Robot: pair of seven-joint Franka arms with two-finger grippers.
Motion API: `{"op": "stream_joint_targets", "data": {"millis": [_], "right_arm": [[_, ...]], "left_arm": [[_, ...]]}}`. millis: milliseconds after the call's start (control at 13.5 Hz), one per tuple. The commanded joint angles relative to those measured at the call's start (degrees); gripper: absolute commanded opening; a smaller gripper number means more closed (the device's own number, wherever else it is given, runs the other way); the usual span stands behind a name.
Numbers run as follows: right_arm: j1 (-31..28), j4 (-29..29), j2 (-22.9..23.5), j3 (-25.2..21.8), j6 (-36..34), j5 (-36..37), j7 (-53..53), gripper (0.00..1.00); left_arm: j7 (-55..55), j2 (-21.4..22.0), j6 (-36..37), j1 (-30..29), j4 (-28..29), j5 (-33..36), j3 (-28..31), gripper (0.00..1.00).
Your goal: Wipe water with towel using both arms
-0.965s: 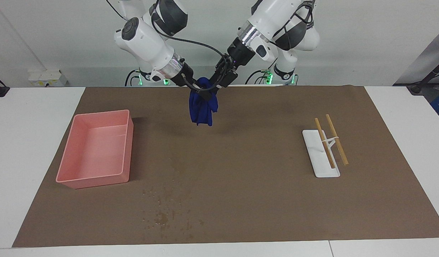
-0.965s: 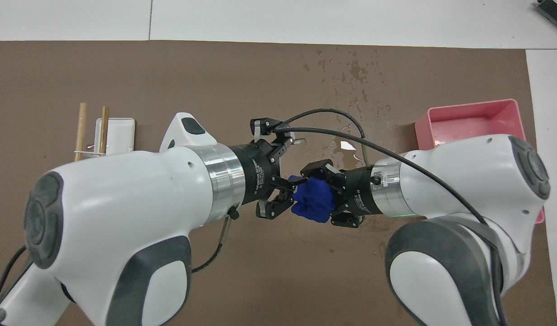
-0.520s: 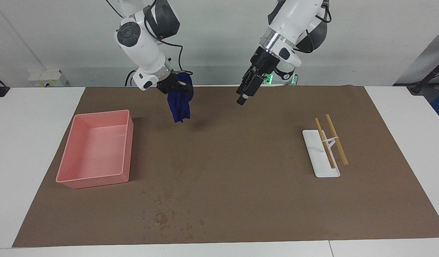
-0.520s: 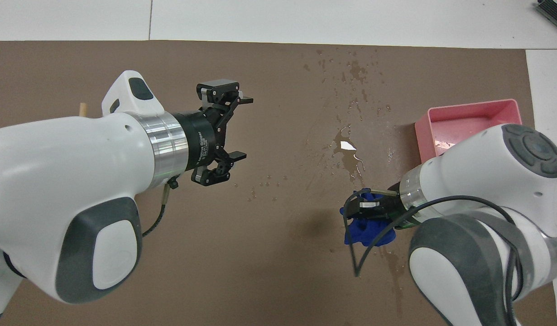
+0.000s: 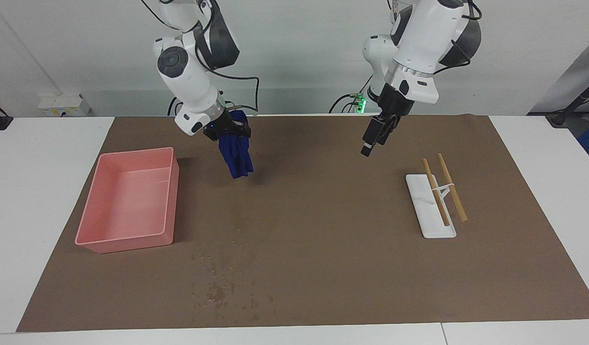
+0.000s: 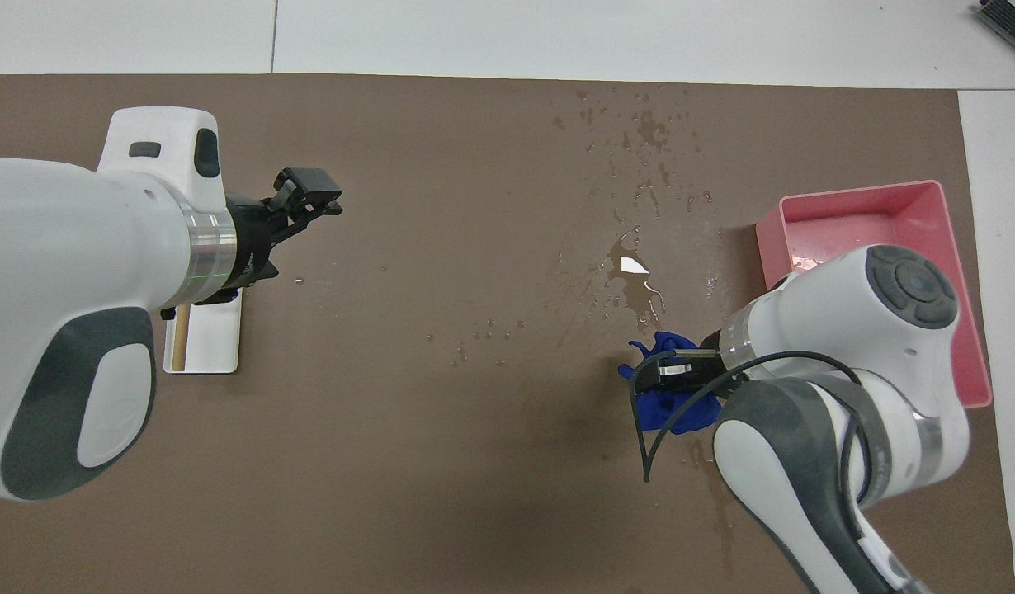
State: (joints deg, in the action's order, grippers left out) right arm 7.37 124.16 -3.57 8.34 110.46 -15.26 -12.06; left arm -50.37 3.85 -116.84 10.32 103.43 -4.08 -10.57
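Note:
A crumpled blue towel hangs from my right gripper, which is shut on its top. It hangs above the brown mat, beside the pink bin's corner nearest the robots. In the overhead view the towel shows under the right gripper. The water is a patch of dark specks near the mat's edge farthest from the robots. From above, the water runs on to a shiny puddle close to the towel. My left gripper hangs open and holds nothing, over the mat toward the left arm's end; overhead, the left gripper is turned edge-on.
A pink bin stands on the mat at the right arm's end, its rim seen from above. A white tray with two wooden sticks across it lies at the left arm's end.
The two grippers met at the towel; the left let go and swung away toward its own end. The right carried the towel toward the pink bin and lowered it slightly.

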Motion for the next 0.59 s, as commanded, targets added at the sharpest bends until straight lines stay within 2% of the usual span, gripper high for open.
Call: {"op": "stream_joint_targets", "data": {"millis": [0, 74, 297, 446, 520], "right_arm": [[-0.3, 3.5, 4.4, 0.5, 8.3, 3.6, 1.6, 0.0], [0.1, 4.3, 5.4, 0.5, 12.0, 4.4, 2.2, 0.0], [0.2, 4.2, 10.4, 0.5, 20.6, 7.2, 4.2, 0.0], [0.3, 4.2, 13.1, 0.6, 25.3, 7.2, 4.5, 0.0], [0.0, 3.3, 14.1, 0.5, 26.2, 7.4, 5.5, 0.0]], "left_arm": [[21.6, -0.1, 9.2, -2.9, -4.6, 6.3, 0.2, 1.0], [28.1, -0.5, 12.9, -3.6, -7.2, 9.0, 0.1, 1.0], [42.8, -3.8, 25.3, -6.2, -15.1, 9.0, 0.3, 1.0], [47.8, -5.2, 32.1, -7.5, -18.6, 7.5, 0.5, 1.0], [48.0, -4.7, 32.7, -9.2, -18.8, 6.3, 0.5, 1.0]]}}
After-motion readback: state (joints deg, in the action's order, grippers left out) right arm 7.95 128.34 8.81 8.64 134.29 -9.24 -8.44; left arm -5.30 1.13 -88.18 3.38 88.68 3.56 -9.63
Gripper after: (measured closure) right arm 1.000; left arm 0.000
